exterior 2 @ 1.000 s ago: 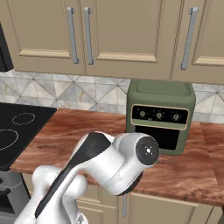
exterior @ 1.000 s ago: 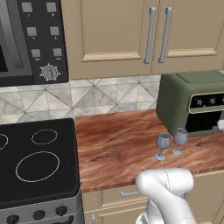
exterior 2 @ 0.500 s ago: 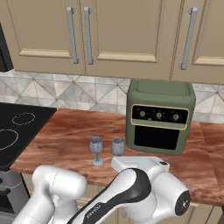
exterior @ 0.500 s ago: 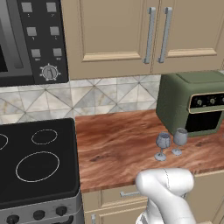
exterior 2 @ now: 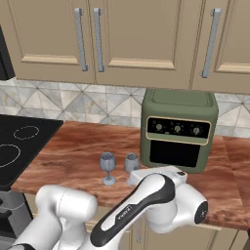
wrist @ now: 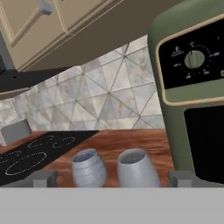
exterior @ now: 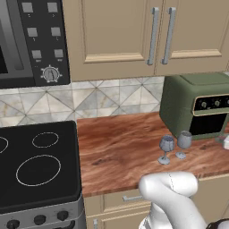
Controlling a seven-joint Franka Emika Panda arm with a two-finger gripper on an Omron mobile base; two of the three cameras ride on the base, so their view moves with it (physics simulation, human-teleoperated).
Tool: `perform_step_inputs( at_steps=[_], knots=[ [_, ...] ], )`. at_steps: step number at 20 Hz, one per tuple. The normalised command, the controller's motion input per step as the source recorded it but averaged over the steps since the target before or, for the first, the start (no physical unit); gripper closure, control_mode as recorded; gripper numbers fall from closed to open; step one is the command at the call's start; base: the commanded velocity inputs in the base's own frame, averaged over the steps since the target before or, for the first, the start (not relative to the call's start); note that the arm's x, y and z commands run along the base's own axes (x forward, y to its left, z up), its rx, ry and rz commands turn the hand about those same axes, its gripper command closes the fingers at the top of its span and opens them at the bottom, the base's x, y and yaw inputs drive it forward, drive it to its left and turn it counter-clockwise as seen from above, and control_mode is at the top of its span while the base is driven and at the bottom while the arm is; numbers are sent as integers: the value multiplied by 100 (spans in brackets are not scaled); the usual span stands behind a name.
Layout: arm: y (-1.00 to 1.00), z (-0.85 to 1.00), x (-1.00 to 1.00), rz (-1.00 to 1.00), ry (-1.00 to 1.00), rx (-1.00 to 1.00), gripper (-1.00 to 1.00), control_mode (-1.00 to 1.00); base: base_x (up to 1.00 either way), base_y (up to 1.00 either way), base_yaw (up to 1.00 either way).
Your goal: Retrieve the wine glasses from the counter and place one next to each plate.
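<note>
Two blue-grey wine glasses stand side by side on the reddish-brown counter point(exterior: 116, 147), just in front of the toaster oven. The left glass point(exterior: 166, 146) point(exterior 2: 108, 166) point(wrist: 89, 168) and the right glass point(exterior: 183, 142) point(exterior 2: 131, 163) point(wrist: 133, 168) are both upright. My gripper point(wrist: 113, 178) is open, low and close in front of them. In the hand view both bowls sit between its fingertips point(wrist: 43, 178), and it touches neither. The hand point(exterior 2: 154, 174) hovers by the counter's front edge. The plates are out of view.
A green toaster oven point(exterior: 197, 107) point(exterior 2: 178, 129) stands right behind the glasses. A black cooktop point(exterior: 36, 165) lies to the left. Tiled backsplash point(exterior: 112, 96) and beige wall cabinets point(exterior 2: 122, 39) close off the back. My own white hand shows at the right edge.
In the right base view my arm has swung down to bring the gripper in close, uncovering the two glasses. The glasses have not moved and the gripper has stayed open.
</note>
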Motion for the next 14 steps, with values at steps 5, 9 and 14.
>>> perform_step_inputs(
  at_steps=[5,9,14],
  knots=[
    [0,-32,13,1,-28,-4,-100,-100,0,0,0],
    [0,-16,20,0,-5,-1,-100,-100,0,0,0],
    [3,-25,26,0,-3,0,-100,-100,0,0,0]
  ],
)
